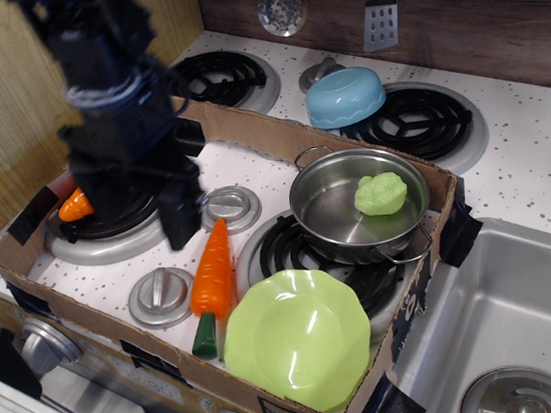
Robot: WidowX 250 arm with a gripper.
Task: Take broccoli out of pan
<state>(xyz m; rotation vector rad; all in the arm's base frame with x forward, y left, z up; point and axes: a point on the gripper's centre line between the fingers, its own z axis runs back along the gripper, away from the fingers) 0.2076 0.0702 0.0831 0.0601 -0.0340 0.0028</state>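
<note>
Single view, observation.image. White speckled counter (536, 154) with four black coil burners; dark wood backsplash along the far edge, light wood panel on the left side. A strainer (281, 9) and a small grater (380, 22) hang on the backsplash. Steel sink (510, 330) at the near right corner, round drain cover in it. A low cardboard frame (247, 121) taped at its corners fences off the near-left burners.

Containers:
- pan (340, 210): upright on the near-right burner, inside the frame, right up against its right wall. Holds the broccoli (381, 193), which sits on the pan floor toward the right/far side, close to the rim.
- light blue bowl (345, 97): upside down, outside the frame, by the far-right burner.
- lime plate (297, 339): near corner of the frame, tilted, leaning on the cardboard wall. Nothing on it.

Loose items inside the frame: carrot (211, 270) lying between plate and left burner, stem end toward the near edge; two flat silver discs (161, 295), one just left of the carrot and one past its tip. A second small orange piece (76, 204) sits on the left burner.

Black arm is motion-blurred over the left burner, well apart from the pan. gripper (180, 219) points down, just beside the far disc. Fingers: can't tell whether released or clenched, too blurred; nothing visibly held.
</note>
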